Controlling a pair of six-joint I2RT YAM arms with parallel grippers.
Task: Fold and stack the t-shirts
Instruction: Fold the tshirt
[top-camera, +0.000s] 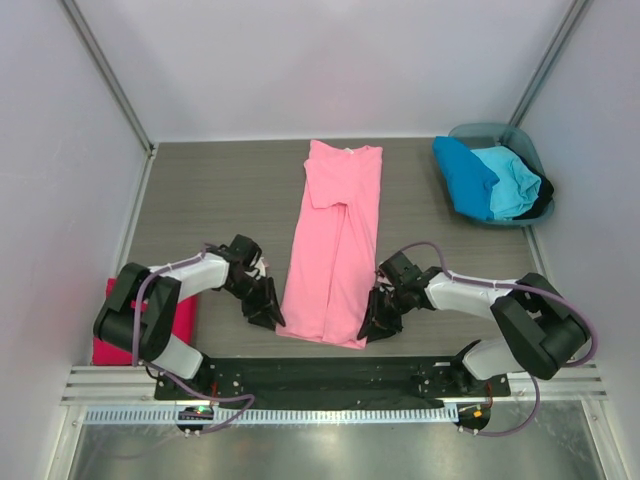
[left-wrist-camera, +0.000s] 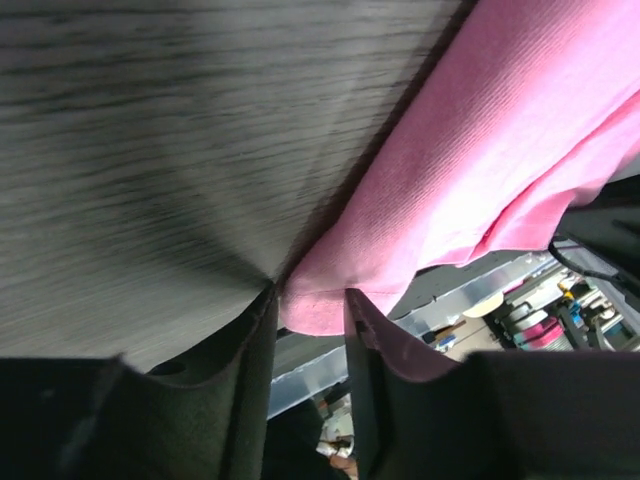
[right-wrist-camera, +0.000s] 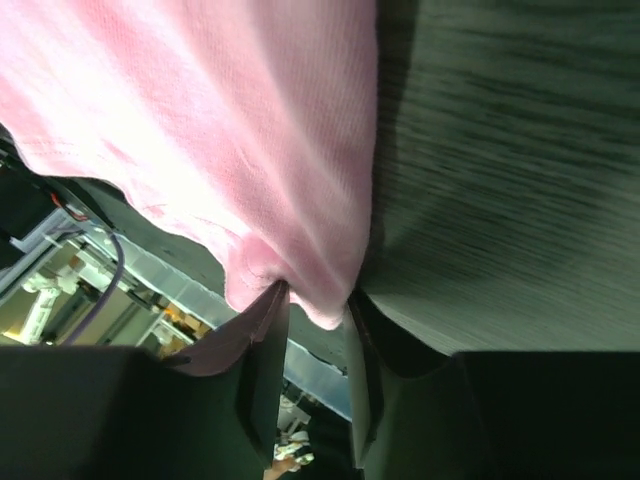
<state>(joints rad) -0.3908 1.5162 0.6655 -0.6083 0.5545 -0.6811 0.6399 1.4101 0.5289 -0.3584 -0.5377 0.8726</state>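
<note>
— Where do the jaws stand?

— At the near hem of the pink shirt (top-camera: 335, 245), one pair at each corner: the left jaws at its near left corner, the right jaws at its near right corner. Both pairs are parted, each with a hem corner lying between them, not clamped down.

— Why both corners?

— The pink shirt lies flat on the table (top-camera: 220, 190) as a long strip, sides folded in, hem near and collar far. I'd judge that taking both corners keeps the hem level for carrying it over toward the collar.

— And the others?

— A crimson shirt (top-camera: 186, 320) lies left of the pink shirt's near end, likely the start of the stack. Right of its far end, a tub (top-camera: 490, 128) holds a blue shirt (top-camera: 463, 175) and a turquoise shirt (top-camera: 510, 180), not yet folded.
</note>
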